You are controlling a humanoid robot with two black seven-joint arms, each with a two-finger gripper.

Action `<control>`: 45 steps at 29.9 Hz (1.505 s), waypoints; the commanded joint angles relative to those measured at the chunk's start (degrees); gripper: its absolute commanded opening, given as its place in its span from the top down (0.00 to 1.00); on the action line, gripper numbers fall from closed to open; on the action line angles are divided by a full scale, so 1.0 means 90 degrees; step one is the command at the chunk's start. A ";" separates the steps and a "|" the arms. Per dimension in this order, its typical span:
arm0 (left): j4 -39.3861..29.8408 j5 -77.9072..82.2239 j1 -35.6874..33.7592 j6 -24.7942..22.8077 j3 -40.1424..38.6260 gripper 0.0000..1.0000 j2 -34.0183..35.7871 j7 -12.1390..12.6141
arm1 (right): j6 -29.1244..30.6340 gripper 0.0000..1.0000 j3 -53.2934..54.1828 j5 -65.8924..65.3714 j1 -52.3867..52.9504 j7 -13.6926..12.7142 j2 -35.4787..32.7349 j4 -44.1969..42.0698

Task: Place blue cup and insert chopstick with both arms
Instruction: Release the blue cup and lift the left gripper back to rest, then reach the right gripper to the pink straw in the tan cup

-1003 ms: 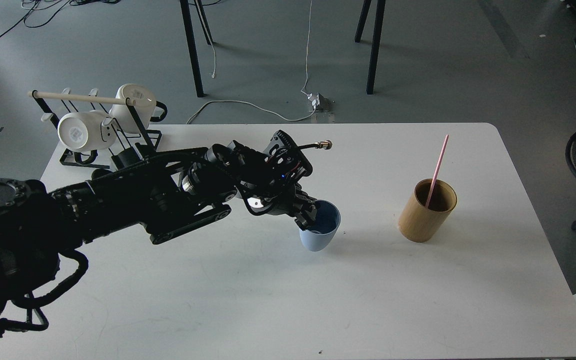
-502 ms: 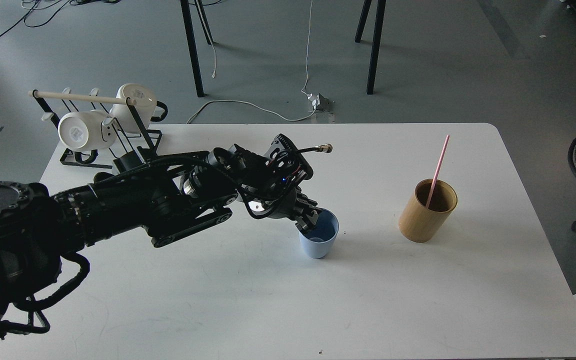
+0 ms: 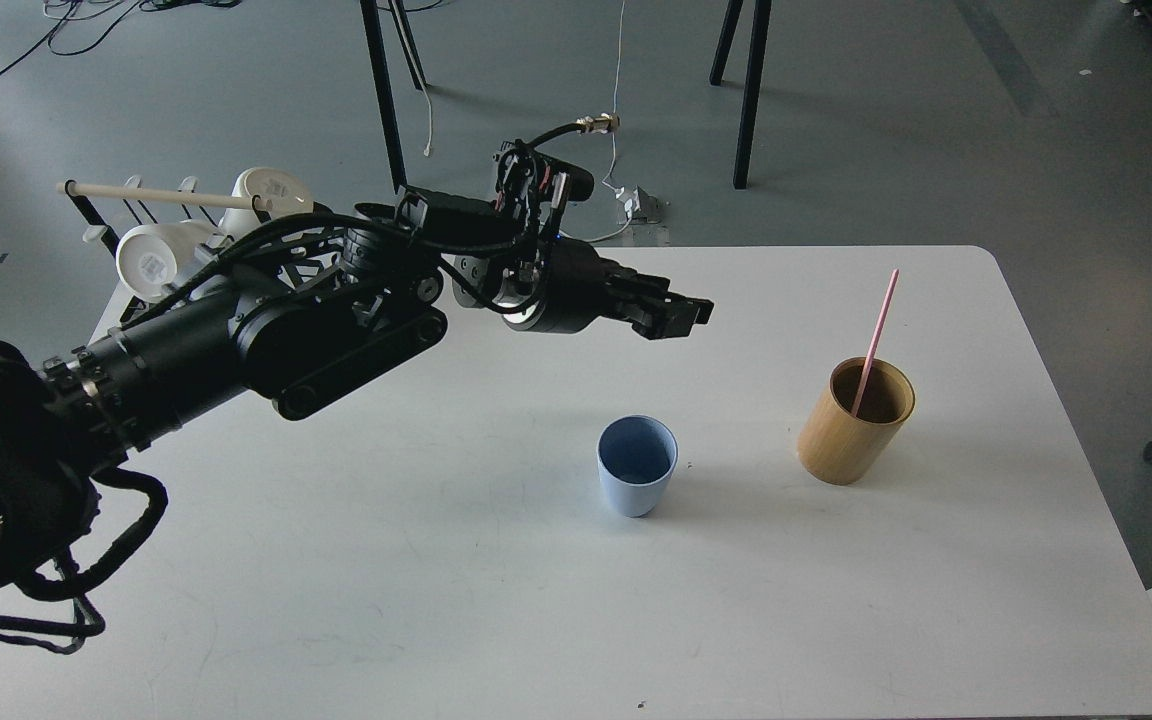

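Observation:
The blue cup [image 3: 637, 478] stands upright on the white table [image 3: 436, 600], near its middle, with nothing inside. My left gripper [image 3: 681, 316] hovers above and behind the cup, apart from it, fingers slightly parted and empty. The pink chopstick [image 3: 877, 335] leans inside the tan bamboo cylinder [image 3: 851, 435], to the right of the cup. My right arm is mostly out of view.
A black mug rack [image 3: 276, 270] with a cream wooden rod and two white mugs [image 3: 154, 262] stands at the table's back left corner, partly behind my left arm. Black table legs and cables are on the floor beyond the far edge.
My left gripper has let go of the blue cup, leaving it upright on the table, and has lifted up and back away from it.

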 commanded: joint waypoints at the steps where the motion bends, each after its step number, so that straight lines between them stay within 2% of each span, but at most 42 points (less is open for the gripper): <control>1: 0.0012 -0.1735 0.0153 0.0000 -0.0843 0.01 0.0228 -0.0006 | 0.0000 0.01 -0.0467 -0.0433 0.0012 0.0003 -0.0397 0.0527; 6: 0.0314 -0.4470 0.0690 0.0000 -0.2054 0.01 0.0345 0.0004 | -0.0590 0.01 -0.0692 -0.1603 -0.0008 -0.0007 -0.1149 0.1641; 13: 0.0831 -0.7614 0.1023 0.0000 -0.2465 0.00 0.0677 -0.0064 | -0.1059 0.01 -0.1199 -0.3937 -0.0017 -0.0017 -0.1999 0.2959; 16: 0.1368 -0.8855 0.0994 0.0000 -0.2875 0.00 0.0609 -0.0093 | -0.1352 0.01 -0.1414 -0.4864 -0.0008 -0.0065 -0.2058 0.3243; 18: 0.1457 -0.9277 0.0994 0.0000 -0.3012 0.00 0.0667 -0.0113 | -0.1450 0.01 -0.1541 -0.5644 -0.0008 -0.0056 -0.2068 0.3341; 23: 0.1516 -0.9386 0.1052 0.0000 -0.3032 0.00 0.1057 -0.0064 | -0.1548 0.02 -0.1776 -0.7949 -0.0008 -0.0007 -0.2049 0.3732; 28: 0.1594 -0.9465 0.1306 0.0000 -0.3032 0.00 0.1244 -0.0064 | -0.2065 0.04 -0.2175 -0.9709 -0.0017 -0.0104 -0.1835 0.3732; 31: 0.1876 -0.9465 0.1374 0.0000 -0.3013 0.00 0.1215 -0.0094 | -0.2338 0.08 -0.2595 -1.0188 0.0012 -0.0290 -0.1542 0.3411; 41: 0.2092 -0.9474 0.1580 0.0000 -0.3013 0.00 0.1166 -0.0152 | -0.2485 0.26 -0.3582 -1.0570 0.0051 -0.0368 -0.0673 0.2883; 45: 0.2102 -0.9465 0.1580 0.0000 -0.3003 0.00 0.1166 -0.0152 | -0.2486 0.30 -0.3690 -1.0707 0.0061 -0.0378 -0.0418 0.2668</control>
